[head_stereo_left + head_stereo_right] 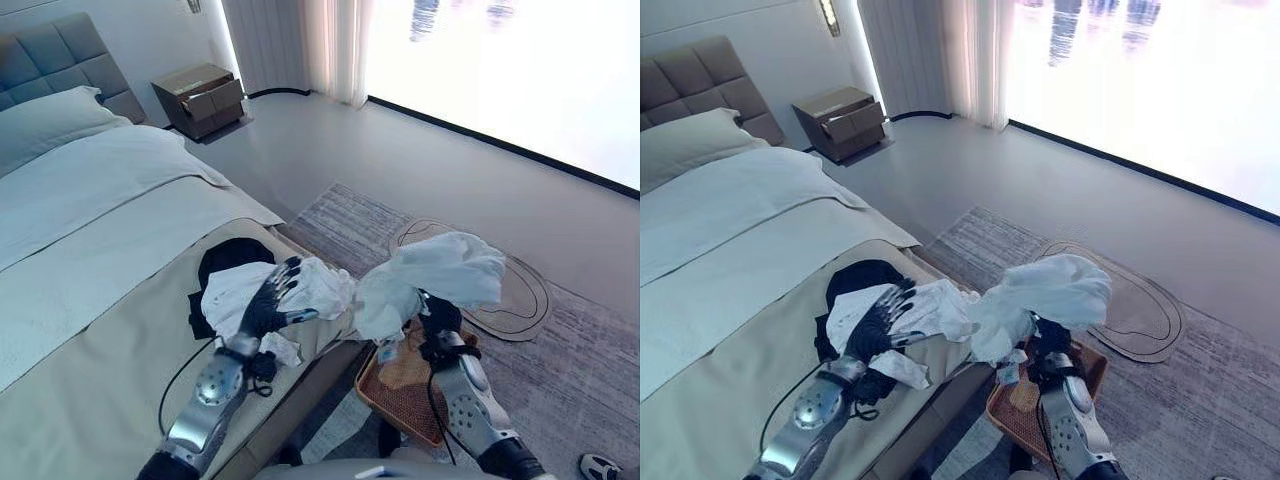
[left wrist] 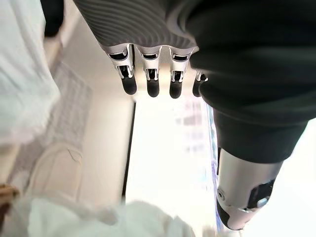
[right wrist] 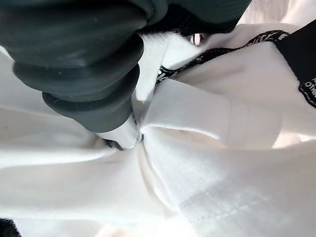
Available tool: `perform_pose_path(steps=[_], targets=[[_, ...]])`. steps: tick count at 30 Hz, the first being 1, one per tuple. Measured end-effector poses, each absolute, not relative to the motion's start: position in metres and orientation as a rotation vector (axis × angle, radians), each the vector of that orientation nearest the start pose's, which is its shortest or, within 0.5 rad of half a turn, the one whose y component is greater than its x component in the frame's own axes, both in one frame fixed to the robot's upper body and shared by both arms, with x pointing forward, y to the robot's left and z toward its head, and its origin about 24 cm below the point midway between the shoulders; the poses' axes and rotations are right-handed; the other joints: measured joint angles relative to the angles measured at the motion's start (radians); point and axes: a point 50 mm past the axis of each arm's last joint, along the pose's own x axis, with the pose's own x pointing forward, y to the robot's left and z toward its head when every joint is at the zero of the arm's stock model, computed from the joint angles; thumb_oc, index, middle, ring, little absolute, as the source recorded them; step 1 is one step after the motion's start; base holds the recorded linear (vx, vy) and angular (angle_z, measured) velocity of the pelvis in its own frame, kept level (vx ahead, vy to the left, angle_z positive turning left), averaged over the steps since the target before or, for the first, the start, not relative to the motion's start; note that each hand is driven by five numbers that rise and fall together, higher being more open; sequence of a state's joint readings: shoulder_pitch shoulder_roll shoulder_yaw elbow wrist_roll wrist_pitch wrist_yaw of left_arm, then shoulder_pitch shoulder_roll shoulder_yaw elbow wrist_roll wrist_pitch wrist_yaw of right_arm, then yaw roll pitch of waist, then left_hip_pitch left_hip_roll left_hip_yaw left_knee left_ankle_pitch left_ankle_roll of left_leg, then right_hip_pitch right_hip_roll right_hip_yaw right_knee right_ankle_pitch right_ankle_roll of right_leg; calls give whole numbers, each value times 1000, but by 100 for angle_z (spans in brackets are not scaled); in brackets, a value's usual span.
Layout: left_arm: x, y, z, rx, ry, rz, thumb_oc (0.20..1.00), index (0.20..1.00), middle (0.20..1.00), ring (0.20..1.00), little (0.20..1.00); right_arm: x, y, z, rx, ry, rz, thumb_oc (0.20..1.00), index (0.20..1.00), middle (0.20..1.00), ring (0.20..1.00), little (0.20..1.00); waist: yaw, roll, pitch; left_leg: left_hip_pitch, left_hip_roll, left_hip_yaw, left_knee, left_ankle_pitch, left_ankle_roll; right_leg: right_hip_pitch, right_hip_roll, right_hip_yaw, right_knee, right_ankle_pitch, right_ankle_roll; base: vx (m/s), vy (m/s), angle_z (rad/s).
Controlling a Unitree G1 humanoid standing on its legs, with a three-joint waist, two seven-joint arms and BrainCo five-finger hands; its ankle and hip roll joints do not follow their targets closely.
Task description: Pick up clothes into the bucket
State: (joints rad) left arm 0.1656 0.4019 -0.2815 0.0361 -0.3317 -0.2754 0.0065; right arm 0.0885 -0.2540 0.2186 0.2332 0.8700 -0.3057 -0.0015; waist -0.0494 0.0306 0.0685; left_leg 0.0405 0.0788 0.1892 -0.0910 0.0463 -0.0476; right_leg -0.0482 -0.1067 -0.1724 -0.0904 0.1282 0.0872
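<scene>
Nearest, the brown woven wicker bucket [image 1: 400, 395] sits on the floor at the bed's foot corner, beneath the right hand [image 3: 116, 123], whose fingers are buried in bunched white cloth, gripping it. The crumpled white garment [image 1: 440, 270] is lifted over the bucket and is separate from the white one on the bed [image 1: 90, 300]. There the left hand [image 1: 270, 300], fingers straight and relaxed, moves above that other white garment, beside a black garment [image 1: 228, 258]. Beyond stands a brown bedside cabinet [image 1: 198, 98].
</scene>
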Motion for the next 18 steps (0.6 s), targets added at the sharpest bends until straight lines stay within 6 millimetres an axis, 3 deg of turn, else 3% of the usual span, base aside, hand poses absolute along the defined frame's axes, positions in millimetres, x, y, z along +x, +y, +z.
perform_pose_path(steps=[3,5,9,11,15,18], targets=[[200,191,7,33,58,-120,1000,1000,1000,1000,1000,205,-204,-21,534,116,-174,200,200,200,200,200,10,-1,-2,-2,0,-2,0,-2,-2,-1,0,-1,0,-2,0,-9,1,1],[191,207,3,38,73,-29,1000,1000,1000,1000,1000,190,-226,-26,402,153,-239,200,200,200,200,200,15,-5,2,-25,-4,-9,4,2,-1,-18,-3,-4,1,-1,2,-116,16,6],[191,219,9,47,20,44,1000,1000,1000,1000,1000,184,-255,-30,183,189,-314,200,200,200,200,200,14,-10,38,-100,-10,-32,37,16,1,-73,-17,-25,21,5,10,-250,29,17],[207,216,25,44,-75,56,1000,1000,1000,1000,1000,202,-269,-29,97,184,-375,200,200,200,200,200,9,-10,123,-186,-17,-55,100,10,4,-162,-39,-35,106,-16,4,-240,41,25],[222,214,46,36,-187,83,1000,1000,1000,1000,1000,232,-267,-17,62,131,-401,200,200,200,200,200,19,-1,248,-267,-26,-70,159,10,2,-252,-63,-38,199,-33,1,-199,32,14],[230,212,63,27,-270,94,1000,1000,1000,1000,1000,255,-266,-3,37,85,-435,200,200,200,200,200,25,5,299,-363,-31,-82,216,5,-1,-353,-81,-35,276,-54,6,-132,19,10]])
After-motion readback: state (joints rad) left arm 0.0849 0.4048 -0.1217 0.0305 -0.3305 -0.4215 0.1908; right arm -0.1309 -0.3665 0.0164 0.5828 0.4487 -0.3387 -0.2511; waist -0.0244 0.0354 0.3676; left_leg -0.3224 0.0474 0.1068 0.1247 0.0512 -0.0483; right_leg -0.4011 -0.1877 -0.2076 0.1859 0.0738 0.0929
